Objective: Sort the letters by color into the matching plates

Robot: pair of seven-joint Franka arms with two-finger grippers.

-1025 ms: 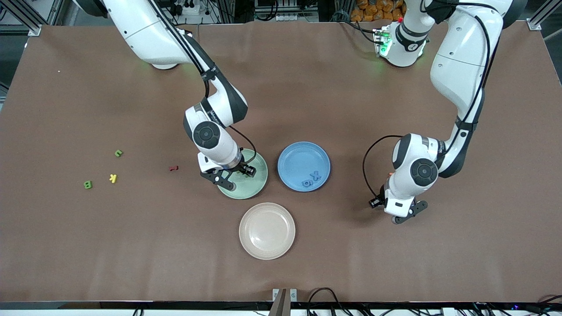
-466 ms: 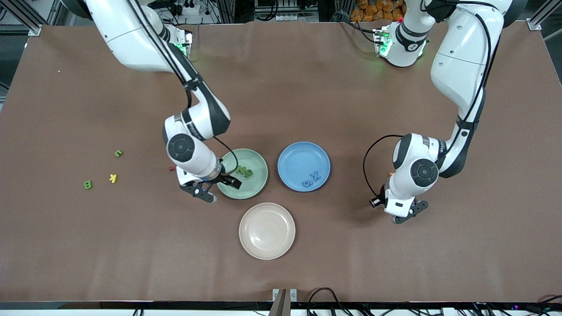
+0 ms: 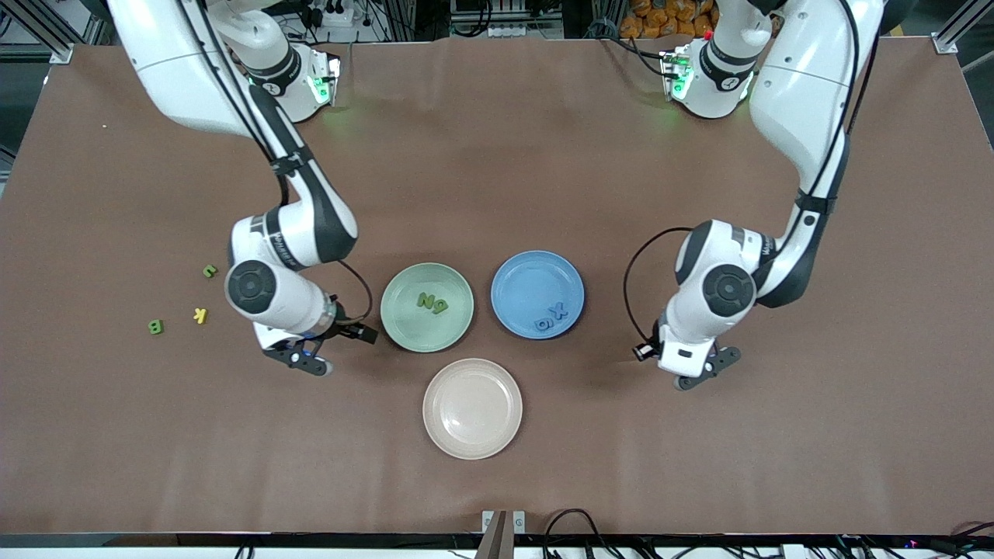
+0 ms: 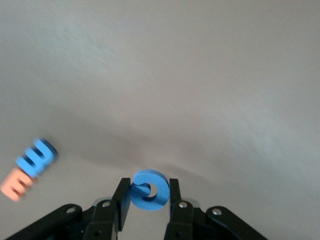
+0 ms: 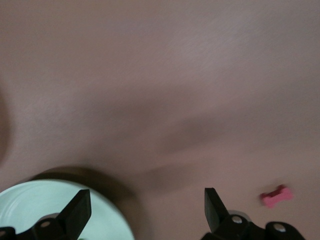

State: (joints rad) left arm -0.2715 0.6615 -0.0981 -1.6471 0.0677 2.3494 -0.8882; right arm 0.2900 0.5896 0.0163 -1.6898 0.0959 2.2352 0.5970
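Readable shapes only: on the green plate [image 3: 397, 314], a green N [image 3: 425, 300] beside a green 9 [image 3: 440, 307]. On the blue plate [image 3: 528, 276], a blue X [image 3: 557, 311] next to a blue letter [image 3: 542, 322] that can't be made out. Out on the surface [image 3: 497, 155], a yellow Y [image 3: 200, 314] and a green B [image 3: 155, 327].

Green plate [image 3: 404, 326] holds two green letters [image 3: 432, 303], blue plate [image 3: 528, 272] two
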